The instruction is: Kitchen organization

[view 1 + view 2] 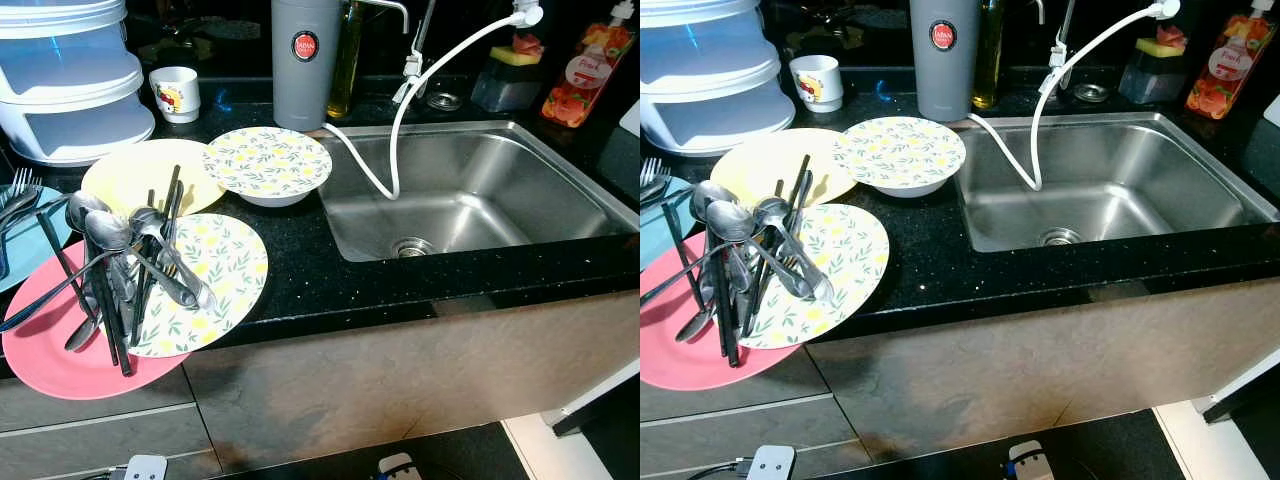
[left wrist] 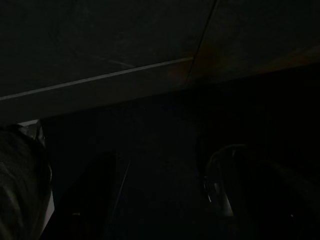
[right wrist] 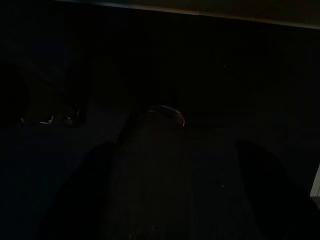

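I look down at a black bench (image 1: pixel 300 280) with a steel sink (image 1: pixel 470 190) set in it. I tell where things are, starting from the sink.

Left of the sink, close to its rim, sits a flowery bowl (image 1: pixel 268 163). Further left is a yellow plate (image 1: pixel 135 175), tucked partly under the bowl. In front of those, a flowery plate (image 1: pixel 215 275) lies near the bench's front edge and pokes a little past it. A pink plate (image 1: pixel 60 350) lies further left still, and it hangs out over the edge too. A heap of spoons and dark sticks (image 1: pixel 120 260) rests across both plates. A blue plate (image 1: pixel 25 245) with forks (image 1: pixel 18 185) is at the far left.

Behind the sink stand a grey jug (image 1: pixel 305 60), a soap bottle (image 1: pixel 590 70) and a sponge holder (image 1: pixel 510 75). A white hose (image 1: pixel 400 130) drops into the sink. Behind the plates are a small mug (image 1: pixel 178 93) and a white stack of trays (image 1: pixel 70 80).

The strip of bench in front of the sink is bare. The sink is open inside apart from the hose.

My left arm and right arm hang low in the dark by the cupboard front. Each wrist view is very dark. I cannot tell if my left jaws or right jaws are open or closed, or if they hold anything.
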Tool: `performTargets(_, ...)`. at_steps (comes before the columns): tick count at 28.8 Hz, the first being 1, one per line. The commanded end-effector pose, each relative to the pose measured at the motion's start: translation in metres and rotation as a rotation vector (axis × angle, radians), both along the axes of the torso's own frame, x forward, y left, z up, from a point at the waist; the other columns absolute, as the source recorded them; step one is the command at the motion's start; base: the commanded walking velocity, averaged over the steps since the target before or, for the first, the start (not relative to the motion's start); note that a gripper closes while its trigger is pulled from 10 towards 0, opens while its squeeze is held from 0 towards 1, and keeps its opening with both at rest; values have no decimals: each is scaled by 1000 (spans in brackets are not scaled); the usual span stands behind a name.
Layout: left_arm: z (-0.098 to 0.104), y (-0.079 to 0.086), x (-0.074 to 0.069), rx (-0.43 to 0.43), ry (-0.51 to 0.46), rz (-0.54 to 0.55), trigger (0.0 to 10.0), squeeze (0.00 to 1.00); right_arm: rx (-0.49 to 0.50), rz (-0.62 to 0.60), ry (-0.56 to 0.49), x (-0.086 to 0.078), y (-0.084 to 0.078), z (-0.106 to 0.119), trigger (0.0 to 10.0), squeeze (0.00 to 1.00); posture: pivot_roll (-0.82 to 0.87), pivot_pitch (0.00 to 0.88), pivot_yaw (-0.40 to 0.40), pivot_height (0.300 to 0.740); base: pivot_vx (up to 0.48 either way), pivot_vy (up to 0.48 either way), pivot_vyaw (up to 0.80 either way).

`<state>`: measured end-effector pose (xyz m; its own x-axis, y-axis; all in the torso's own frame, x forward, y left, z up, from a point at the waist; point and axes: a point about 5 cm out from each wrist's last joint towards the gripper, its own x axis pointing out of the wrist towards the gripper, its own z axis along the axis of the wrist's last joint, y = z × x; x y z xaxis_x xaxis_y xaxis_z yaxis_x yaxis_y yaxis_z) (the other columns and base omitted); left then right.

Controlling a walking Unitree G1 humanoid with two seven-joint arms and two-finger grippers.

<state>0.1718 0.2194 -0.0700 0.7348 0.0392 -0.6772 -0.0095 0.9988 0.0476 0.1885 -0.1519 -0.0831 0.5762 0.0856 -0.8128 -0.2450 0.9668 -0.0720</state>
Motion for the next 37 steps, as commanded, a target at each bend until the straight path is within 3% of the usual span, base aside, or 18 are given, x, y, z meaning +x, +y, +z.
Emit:
performTargets(1, -4, 4, -9, 15, 40, -4, 10000, 0, -7, 2, 70, -17, 0, -9, 10000, 0, 107, 161, -9, 740, 0, 0, 0)
performTargets(37, -8, -2, -13, 10, 63, -5, 10000, 0, -7, 28, 70, -16, 2, -8, 10000, 0, 105, 169, -15, 740, 0, 0, 0)
